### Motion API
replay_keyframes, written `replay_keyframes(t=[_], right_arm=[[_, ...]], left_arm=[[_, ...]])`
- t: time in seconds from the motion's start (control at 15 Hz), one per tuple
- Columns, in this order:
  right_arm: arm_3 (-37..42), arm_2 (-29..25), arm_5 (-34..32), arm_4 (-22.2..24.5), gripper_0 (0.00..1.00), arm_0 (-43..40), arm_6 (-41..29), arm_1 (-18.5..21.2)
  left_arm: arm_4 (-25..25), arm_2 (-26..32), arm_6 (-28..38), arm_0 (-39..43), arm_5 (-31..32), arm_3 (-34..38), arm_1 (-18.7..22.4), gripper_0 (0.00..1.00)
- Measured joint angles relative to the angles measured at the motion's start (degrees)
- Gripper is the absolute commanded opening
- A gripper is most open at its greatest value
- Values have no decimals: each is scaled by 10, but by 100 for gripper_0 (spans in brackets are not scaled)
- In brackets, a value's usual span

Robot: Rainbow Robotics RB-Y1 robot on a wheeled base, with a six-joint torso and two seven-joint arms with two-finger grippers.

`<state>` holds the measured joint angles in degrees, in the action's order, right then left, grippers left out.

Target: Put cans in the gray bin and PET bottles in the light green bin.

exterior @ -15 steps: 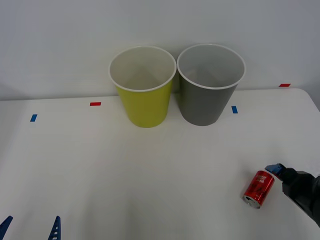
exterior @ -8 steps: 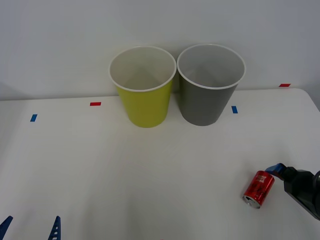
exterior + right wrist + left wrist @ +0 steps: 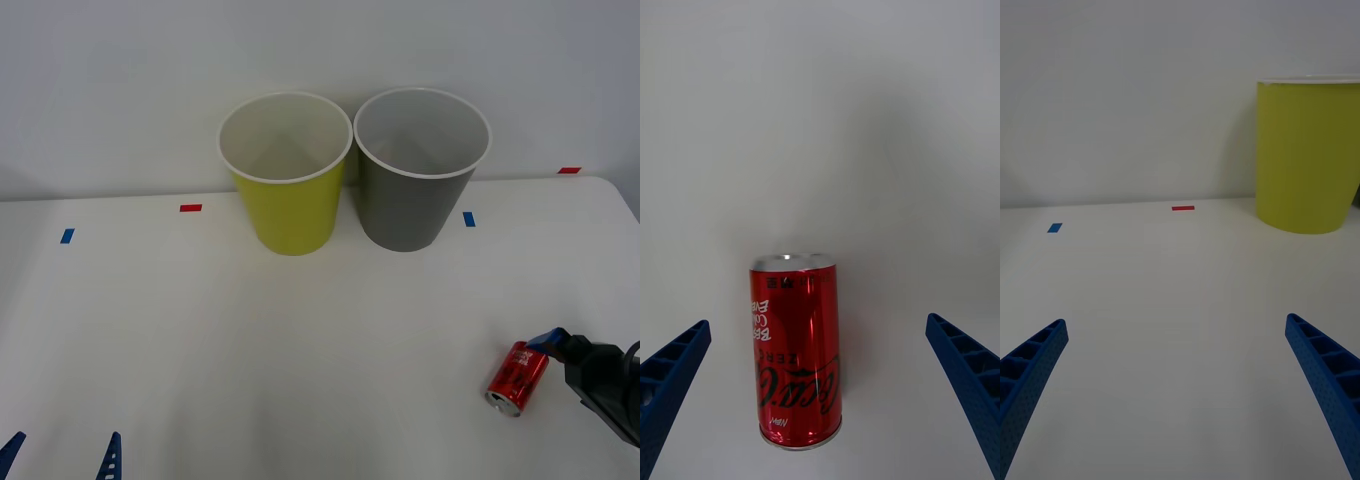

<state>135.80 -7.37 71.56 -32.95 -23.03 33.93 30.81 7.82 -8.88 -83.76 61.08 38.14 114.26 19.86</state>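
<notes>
Front view puts the red can point(image 3: 517, 377) lying on its side on the white tabletop point(image 3: 300, 350), near the robot's right corner and well apart from both bins. The right gripper point(image 3: 553, 342) hovers above it, one blue fingertip overlapping the can's far end in that view. From the right wrist view the can point(image 3: 797, 352) lies between the spread blue fingers point(image 3: 962, 375), silver top pointing away, with clear gaps on both sides, so that gripper is released and holds nothing as yet.

At the back of the tabletop the light green bin point(image 3: 287, 175) and the gray bin point(image 3: 420, 170) stand upright side by side, rims touching or nearly so; what can be seen of their pale insides looks bare. No PET bottle is anywhere on the tabletop.

The left gripper point(image 3: 60, 455) waits at the near left edge, fingers apart and empty, looking across the tabletop toward the light green bin point(image 3: 1307, 154).

To my eye the job has hardly started: nothing sorted, the can not yet grasped. Left to do is closing on it, lifting, carrying it to the gray bin and dropping it in
</notes>
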Motion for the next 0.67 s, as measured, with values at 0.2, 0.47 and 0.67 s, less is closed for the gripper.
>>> replay_keyframes(t=[0.2, 0.47, 0.67], right_arm=[[-7, 0, 0, -3, 100, 0, 2, -17], [-34, 0, 0, -8, 100, 10, 8, -27], [-64, 0, 0, -16, 100, 38, 24, -57]], left_arm=[[0, 0, 0, 0, 0, 0, 0, 100], [0, 0, 0, 0, 0, 0, 0, 100], [0, 0, 0, 0, 0, 0, 0, 100]])
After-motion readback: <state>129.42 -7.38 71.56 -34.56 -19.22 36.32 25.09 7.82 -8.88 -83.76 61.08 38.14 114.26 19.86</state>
